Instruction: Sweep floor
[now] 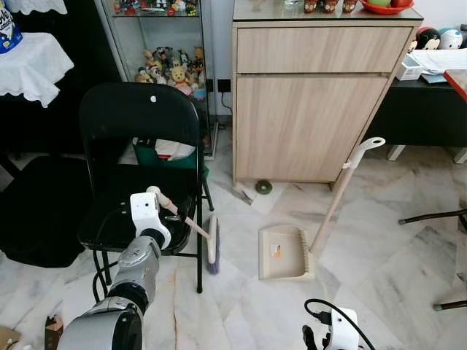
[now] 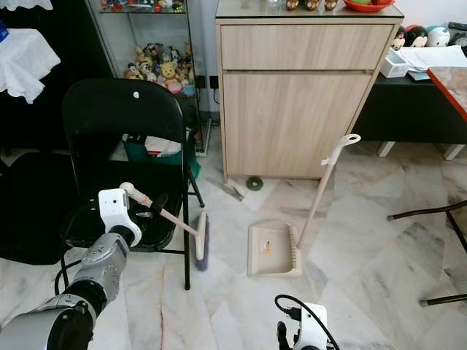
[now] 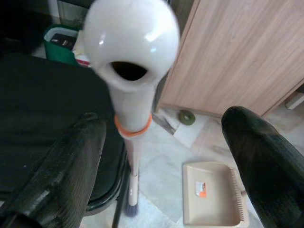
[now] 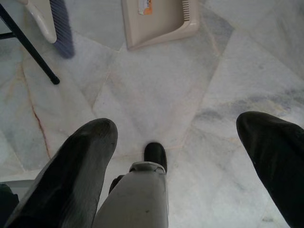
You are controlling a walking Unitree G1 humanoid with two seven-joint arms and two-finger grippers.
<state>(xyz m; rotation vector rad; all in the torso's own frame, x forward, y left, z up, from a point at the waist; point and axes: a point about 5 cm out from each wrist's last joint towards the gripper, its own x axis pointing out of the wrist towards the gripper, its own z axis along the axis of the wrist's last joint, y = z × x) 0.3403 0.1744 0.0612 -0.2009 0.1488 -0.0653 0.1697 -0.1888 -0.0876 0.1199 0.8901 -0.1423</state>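
A small broom leans on a black folding chair (image 1: 139, 124). Its white handle top (image 1: 154, 192) rests over the seat and its purple-bristled head (image 1: 212, 249) is on the floor by the chair's front leg. My left gripper (image 3: 164, 121) is open, with the handle's rounded end (image 3: 130, 42) between its fingers; neither finger touches it. A beige dustpan (image 1: 283, 252) lies on the marble floor right of the broom, its long handle (image 1: 343, 182) slanting up towards the cabinet. My right gripper (image 4: 176, 127) hangs low and open over bare floor, holding nothing.
A wooden cabinet (image 1: 314, 109) stands behind the dustpan, with a small green round thing (image 1: 263, 187) and a scrap (image 1: 241, 194) on the floor at its base. Behind the chair is a glass toy case (image 1: 171, 65). Black chair legs (image 1: 434, 216) reach in at right.
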